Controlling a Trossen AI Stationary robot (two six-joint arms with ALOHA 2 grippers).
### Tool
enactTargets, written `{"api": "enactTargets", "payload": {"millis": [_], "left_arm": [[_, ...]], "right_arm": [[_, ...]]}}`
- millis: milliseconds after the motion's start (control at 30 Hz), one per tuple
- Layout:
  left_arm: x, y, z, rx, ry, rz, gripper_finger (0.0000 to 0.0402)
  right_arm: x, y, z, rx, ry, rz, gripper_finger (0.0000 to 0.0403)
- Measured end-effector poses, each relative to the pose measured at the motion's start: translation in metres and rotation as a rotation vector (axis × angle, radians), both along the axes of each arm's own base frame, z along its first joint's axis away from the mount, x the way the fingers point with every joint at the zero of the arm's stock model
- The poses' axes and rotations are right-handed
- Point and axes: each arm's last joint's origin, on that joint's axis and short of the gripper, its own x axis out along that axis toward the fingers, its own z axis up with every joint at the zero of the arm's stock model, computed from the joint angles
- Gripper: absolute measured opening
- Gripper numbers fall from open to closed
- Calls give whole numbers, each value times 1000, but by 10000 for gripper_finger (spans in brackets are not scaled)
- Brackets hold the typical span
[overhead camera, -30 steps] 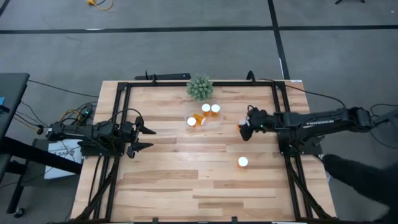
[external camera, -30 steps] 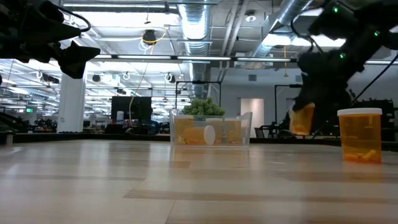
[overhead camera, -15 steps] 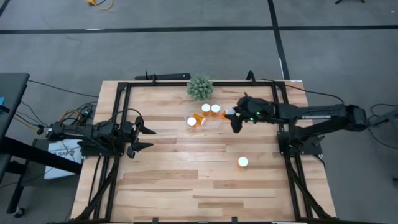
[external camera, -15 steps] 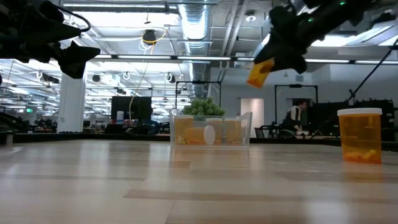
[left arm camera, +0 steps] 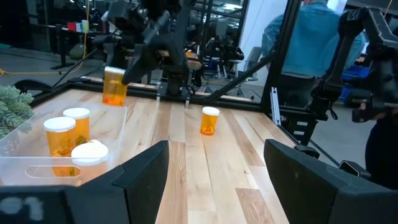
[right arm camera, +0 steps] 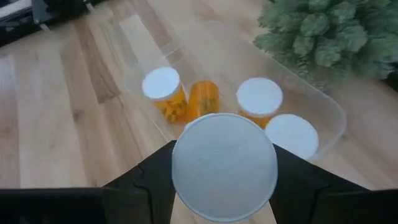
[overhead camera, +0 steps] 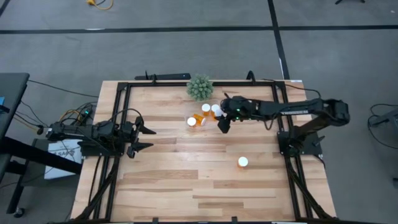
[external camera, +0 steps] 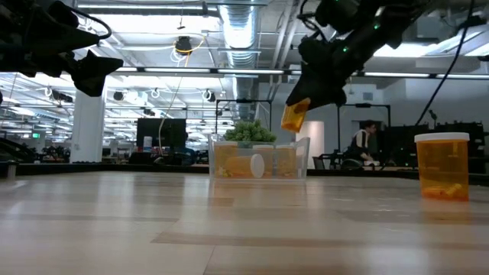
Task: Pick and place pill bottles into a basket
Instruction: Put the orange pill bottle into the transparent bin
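Note:
My right gripper (overhead camera: 222, 122) is shut on an orange pill bottle (external camera: 295, 114), in the air over the right end of the clear basket (overhead camera: 214, 119). The bottle's white cap (right arm camera: 224, 165) faces the right wrist camera. Several bottles are in the basket (right arm camera: 329, 112): three upright (right arm camera: 259, 96) and one lying on its side (right arm camera: 202, 99) show plainly. One more bottle (overhead camera: 242, 162) stands on its base on the wood, toward the near right. My left gripper (left arm camera: 214, 186) is open and empty at the table's left (overhead camera: 146, 138). My right gripper pinches the bottle at its cap end (right arm camera: 181, 168) between its two fingers, one on each side of the cap. The fingers slant down from above and from the table's right. The orange body (external camera: 293, 119) hangs tilted below them, clear of the basket and table.
A spiky green plant (overhead camera: 199, 87) stands just beyond the basket at the far edge. A black frame (overhead camera: 124, 106) borders the tabletop. A person (left arm camera: 311, 43) stands beyond the table's right side. Bare wood lies in the near half (overhead camera: 186, 180).
My right gripper has carried the bottle from the table's right side toward the left, to the basket's right end. It first rose high above the table, then came down a little. The bottle has stayed in its hold, tilted.

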Motion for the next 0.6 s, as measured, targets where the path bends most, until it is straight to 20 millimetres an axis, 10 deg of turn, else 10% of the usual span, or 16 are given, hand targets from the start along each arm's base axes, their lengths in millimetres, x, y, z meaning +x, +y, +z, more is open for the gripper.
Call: {"api": "enactTargets", "payload": {"millis": [600], "left_arm": [[0, 0, 0, 0, 0, 0, 254]], "right_arm": [[16, -17, -48, 78, 144, -4, 215]]}}
